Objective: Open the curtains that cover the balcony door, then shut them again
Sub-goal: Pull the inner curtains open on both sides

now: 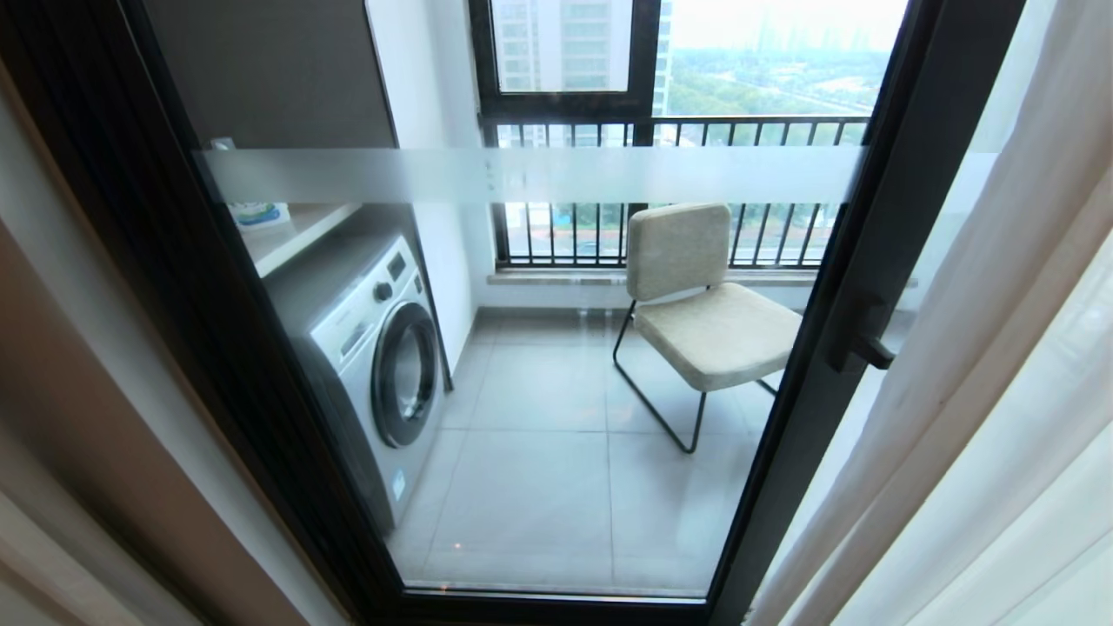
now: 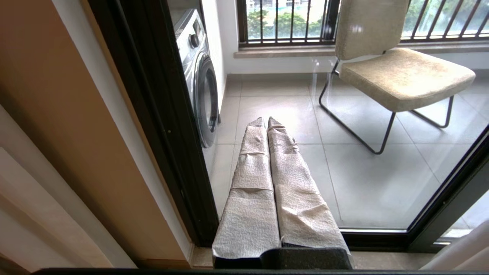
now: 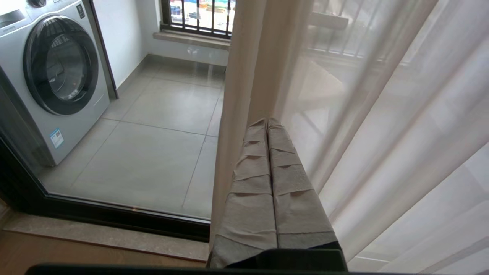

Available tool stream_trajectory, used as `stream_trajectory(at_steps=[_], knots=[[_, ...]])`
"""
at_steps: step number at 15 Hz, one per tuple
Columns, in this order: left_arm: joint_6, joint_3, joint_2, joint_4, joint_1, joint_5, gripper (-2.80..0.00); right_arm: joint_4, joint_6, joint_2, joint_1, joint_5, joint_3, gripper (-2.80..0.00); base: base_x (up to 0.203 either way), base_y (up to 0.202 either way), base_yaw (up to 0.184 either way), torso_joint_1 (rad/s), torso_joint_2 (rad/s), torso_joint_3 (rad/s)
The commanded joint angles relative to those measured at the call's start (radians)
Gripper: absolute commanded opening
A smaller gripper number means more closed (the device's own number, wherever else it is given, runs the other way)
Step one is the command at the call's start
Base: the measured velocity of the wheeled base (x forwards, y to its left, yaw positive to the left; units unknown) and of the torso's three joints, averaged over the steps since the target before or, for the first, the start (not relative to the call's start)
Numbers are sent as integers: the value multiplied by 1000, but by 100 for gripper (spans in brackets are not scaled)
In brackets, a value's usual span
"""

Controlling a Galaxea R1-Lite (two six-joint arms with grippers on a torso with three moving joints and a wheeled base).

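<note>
Right in front stands the tall clear-glass balcony door [image 1: 556,365] in its thick black frame, with a frosted white band [image 1: 530,174] running across it and a black handle [image 1: 861,343] on the right-hand upright. The floor-length curtains [image 1: 983,391], cream-beige woven drapes with thin white sheers, hang gathered at the right side of the door, so the middle glass panel stands uncovered; a strip of beige drape also shows at the near left edge. Through the glass lies a balcony floor of large grey tiles [image 1: 539,487]. On its left stands a white front-loading washing machine [image 1: 374,365] with a dark round door, under a pale shelf. Further back and to the right sits a beige upholstered chair [image 1: 704,304] on a thin black metal frame, just in front of black-framed windows with a barred black railing [image 1: 678,130]. The left gripper [image 2: 265,120], its fingers wrapped in crinkled grey-white covering, is pressed together with nothing between them and points at the glass near the door's left frame. The right gripper [image 3: 267,121], wrapped likewise, is also pressed together and empty, its tips right at the folds of the curtain. A pale stone sill [image 3: 114,236] runs along the foot of the door.
</note>
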Motion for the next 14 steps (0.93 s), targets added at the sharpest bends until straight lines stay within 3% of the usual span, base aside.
stream_trajectory(at_steps=[1,6,14], knots=[[-2,0,0,0,0,1,-280,0,-1,0,0,1,0,-280,0,-195,6,1,2,6],[-5,0,0,0,0,1,-280,0,-1,0,0,1,0,-280,0,-168,2,2,2,0],[-7,0,0,0,0,1,-280,0,-1,0,0,1,0,-280,0,0,0,0,0,0]])
